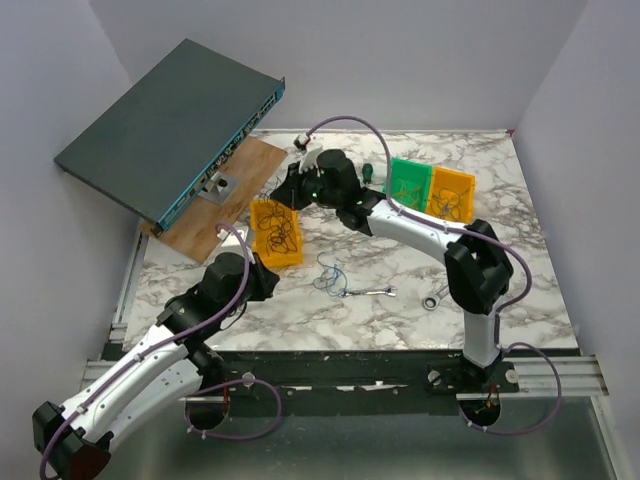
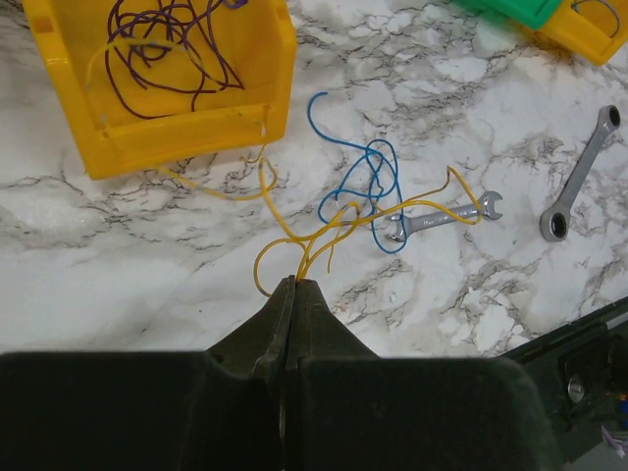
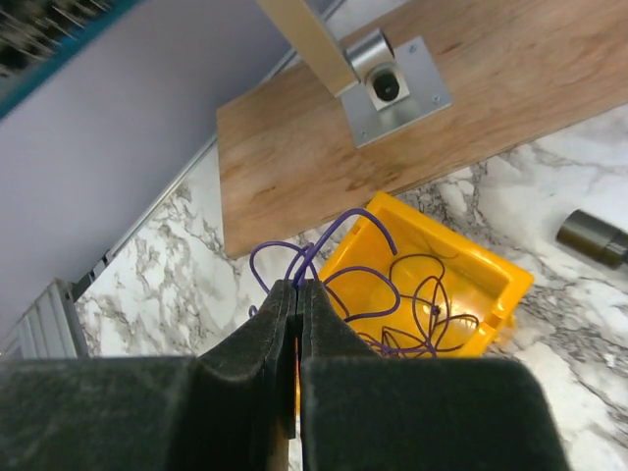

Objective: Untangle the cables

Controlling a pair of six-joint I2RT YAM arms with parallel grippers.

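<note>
Right claw (image 3: 296, 287) tight on purple cables (image 3: 368, 210) above yellow bin (image 3: 461, 243).

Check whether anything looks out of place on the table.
Yes: the yellow cable is held up in the left claw, but the blue cable lies loose on the table by the small wrench.

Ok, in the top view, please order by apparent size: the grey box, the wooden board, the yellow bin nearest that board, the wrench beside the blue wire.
1. grey box
2. wooden board, partly hidden under the box, full size unsure
3. yellow bin
4. wrench
</note>
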